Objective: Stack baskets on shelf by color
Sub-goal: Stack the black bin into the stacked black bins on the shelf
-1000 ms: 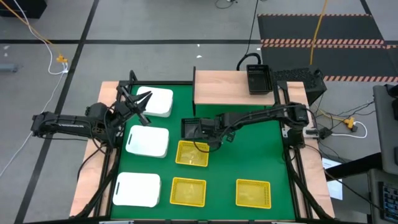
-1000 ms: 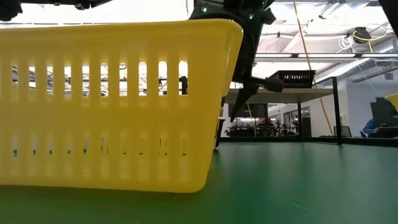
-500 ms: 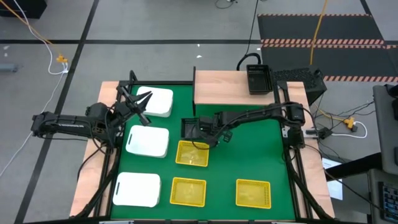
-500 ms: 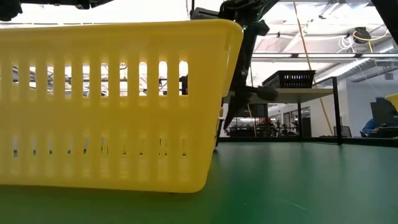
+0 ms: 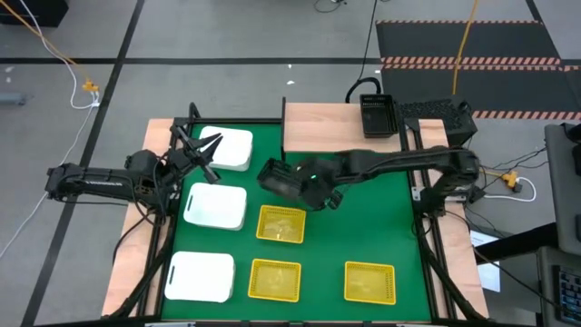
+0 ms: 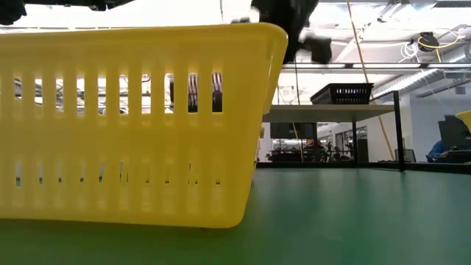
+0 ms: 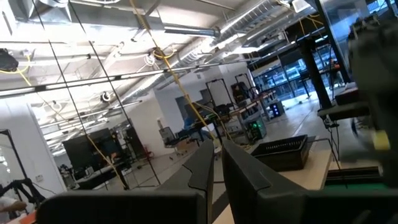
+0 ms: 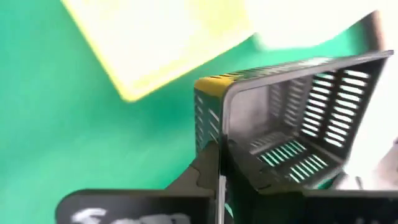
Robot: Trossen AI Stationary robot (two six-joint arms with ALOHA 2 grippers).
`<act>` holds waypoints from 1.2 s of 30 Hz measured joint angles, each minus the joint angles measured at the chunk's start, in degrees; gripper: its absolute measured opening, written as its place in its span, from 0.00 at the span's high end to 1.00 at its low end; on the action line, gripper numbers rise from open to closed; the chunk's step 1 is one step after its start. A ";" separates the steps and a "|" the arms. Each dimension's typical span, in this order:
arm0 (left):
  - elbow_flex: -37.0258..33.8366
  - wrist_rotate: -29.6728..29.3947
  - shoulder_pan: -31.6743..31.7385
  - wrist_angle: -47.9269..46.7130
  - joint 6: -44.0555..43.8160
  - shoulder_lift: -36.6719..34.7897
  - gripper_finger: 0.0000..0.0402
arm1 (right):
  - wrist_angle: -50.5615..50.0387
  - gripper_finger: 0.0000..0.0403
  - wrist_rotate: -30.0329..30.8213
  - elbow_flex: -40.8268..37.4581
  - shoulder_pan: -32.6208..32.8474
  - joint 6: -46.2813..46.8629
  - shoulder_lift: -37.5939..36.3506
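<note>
My right gripper (image 5: 303, 187) is shut on a black mesh basket (image 5: 277, 175) over the middle of the green table, just near of the shelf (image 5: 336, 129). A second black basket (image 5: 378, 115) stands on the shelf's right end. Three white baskets (image 5: 216, 205) sit in a column on the left. Three yellow baskets (image 5: 280, 223) sit toward the near edge. My left gripper (image 5: 207, 147) hovers at the far left beside the farthest white basket (image 5: 229, 148), shut and holding nothing. My right gripper holds the black basket by the rim of one side wall (image 8: 222, 138), near a corner. One finger is inside the basket and one outside. The fingers come from above, slanting in from the table's right. The basket hangs tilted and turned askew, off the table.
The nearest yellow basket (image 6: 132, 125) fills the left of the low view. Open green table (image 5: 372, 213) lies right of centre. The shelf's left part (image 5: 313, 127) is bare wood. Black frame posts (image 5: 283, 136) stand at the shelf's corners.
My right gripper has shut on the black basket's wall and gone up with it. The basket, which sat square on the table, now hangs turned askew and tilted. The left arm has kept still.
</note>
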 joint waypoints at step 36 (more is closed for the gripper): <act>0.00 0.01 0.01 1.04 -1.86 0.00 0.91 | -31.97 1.00 27.76 0.00 -21.61 39.30 -22.54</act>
